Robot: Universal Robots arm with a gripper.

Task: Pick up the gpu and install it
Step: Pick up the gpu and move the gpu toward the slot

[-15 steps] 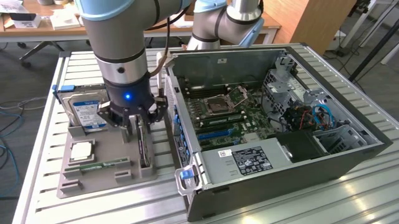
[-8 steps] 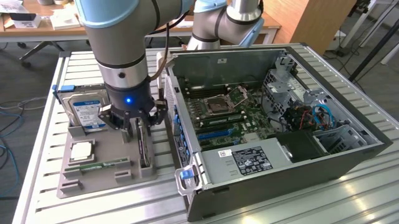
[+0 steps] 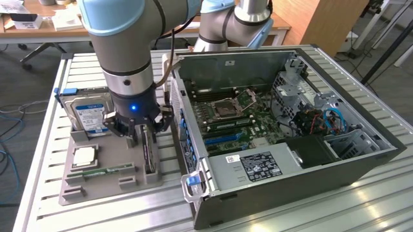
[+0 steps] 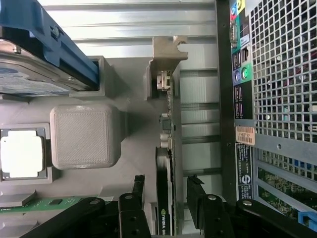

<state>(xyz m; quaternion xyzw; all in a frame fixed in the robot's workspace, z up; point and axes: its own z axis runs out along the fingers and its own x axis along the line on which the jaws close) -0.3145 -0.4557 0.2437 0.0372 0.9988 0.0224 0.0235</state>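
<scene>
1. Surface: slatted aluminium table (image 3: 361, 203) carrying a grey fixture tray (image 3: 96, 188) and an open computer case (image 3: 258, 193). In the exterior view the tray lies at 9 o'clock from the case.
2. Tray contents: hard drive (image 3: 88, 113), processor (image 3: 84, 157) and memory stick (image 3: 103, 170). The gpu (image 3: 150, 154) stands on edge in the slot nearest the case, at 3 o'clock from the processor.
3. Gripper (image 4: 166, 182): jaws wide, one finger on each side of the gpu, a gap showing on both sides.
4. Room: wooden desk (image 3: 38, 26) at 11 o'clock. Grey floor with loose cables (image 3: 9, 113) at 9 o'clock.
</scene>
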